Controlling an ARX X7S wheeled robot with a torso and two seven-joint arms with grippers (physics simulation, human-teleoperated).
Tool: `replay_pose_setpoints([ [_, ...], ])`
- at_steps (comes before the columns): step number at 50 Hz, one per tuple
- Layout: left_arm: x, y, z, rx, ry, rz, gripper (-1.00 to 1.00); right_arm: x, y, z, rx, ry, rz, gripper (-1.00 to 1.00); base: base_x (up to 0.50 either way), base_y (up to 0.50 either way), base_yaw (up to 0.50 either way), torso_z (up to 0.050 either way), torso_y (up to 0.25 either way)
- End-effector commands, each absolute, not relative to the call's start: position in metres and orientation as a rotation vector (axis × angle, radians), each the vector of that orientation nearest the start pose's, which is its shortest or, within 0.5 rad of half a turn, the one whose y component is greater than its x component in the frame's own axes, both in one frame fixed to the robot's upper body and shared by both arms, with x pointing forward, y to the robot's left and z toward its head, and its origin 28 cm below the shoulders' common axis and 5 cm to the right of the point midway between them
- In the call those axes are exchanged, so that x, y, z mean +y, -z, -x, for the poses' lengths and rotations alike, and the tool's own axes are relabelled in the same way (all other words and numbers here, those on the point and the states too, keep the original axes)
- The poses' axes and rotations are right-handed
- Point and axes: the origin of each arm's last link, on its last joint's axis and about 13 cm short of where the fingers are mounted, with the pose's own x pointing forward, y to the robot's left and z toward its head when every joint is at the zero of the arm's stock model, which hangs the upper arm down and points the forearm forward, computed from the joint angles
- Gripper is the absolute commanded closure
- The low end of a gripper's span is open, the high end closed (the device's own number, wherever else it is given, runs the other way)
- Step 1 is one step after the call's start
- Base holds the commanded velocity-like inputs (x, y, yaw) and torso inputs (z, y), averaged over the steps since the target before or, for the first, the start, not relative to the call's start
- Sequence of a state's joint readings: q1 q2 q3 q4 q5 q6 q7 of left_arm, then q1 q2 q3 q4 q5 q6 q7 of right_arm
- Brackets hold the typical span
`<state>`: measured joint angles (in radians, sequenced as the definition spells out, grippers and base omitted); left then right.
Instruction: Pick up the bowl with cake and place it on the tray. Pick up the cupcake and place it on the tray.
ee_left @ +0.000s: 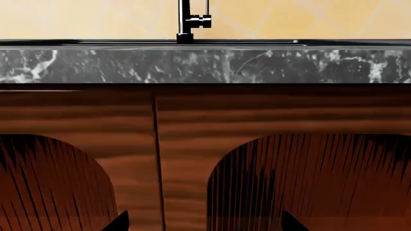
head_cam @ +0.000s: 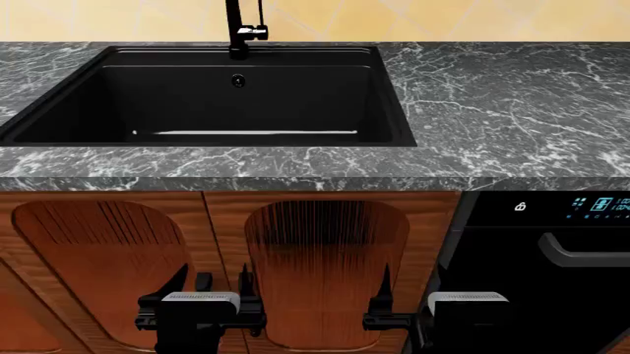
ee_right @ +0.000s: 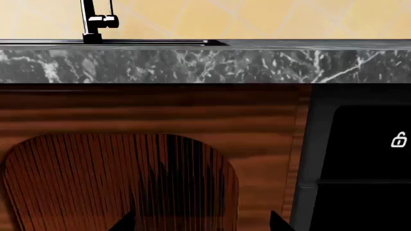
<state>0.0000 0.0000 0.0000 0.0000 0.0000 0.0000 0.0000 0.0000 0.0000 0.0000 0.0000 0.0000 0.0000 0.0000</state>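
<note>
Both arms hang low in front of the cabinet, below the edge of the dark grey marble desk [head_cam: 492, 96]. In the head view the left pincer [head_cam: 215, 284] and the right pincer [head_cam: 406, 284] sit at the bottom of the picture, each with its dark fingers standing well apart, so both are wide and hold nothing. The tips show as small black points at the lower edge of each wrist view. A deep matte black sink [head_cam: 206, 96] is set into the desk on the left, with a black and chrome tap [head_cam: 241, 29] at its far edge. Reddish wooden cabinet doors [head_cam: 325, 265] with arched ribbed panels face the pincers; a black dishwasher [head_cam: 551, 265] stands to their right. The bowl, cake, cupcake and tray appear in no view.
</note>
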Motion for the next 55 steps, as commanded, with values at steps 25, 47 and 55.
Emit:
replay_pose_setpoints([
  [25,0.203,-0.037,-0.203,-0.006,0.012,-0.05,-1.0,-0.097,-0.028,-0.209,0.028,0.03,0.005,-1.0,0.0,0.0,0.0,0.0,0.0],
  [47,0.204,-0.232,-0.213,-0.103,0.001,-0.01,-1.0,-0.108,-0.191,-0.219,-0.091,0.048,0.111,-1.0,0.0,0.0,0.0,0.0,0.0],
  [55,0.224,-0.289,-0.216,-0.15,-0.267,0.016,-1.0,-0.107,-0.248,-0.218,-0.143,0.018,0.165,-1.0,0.0,0.0,0.0,0.0,0.0],
])
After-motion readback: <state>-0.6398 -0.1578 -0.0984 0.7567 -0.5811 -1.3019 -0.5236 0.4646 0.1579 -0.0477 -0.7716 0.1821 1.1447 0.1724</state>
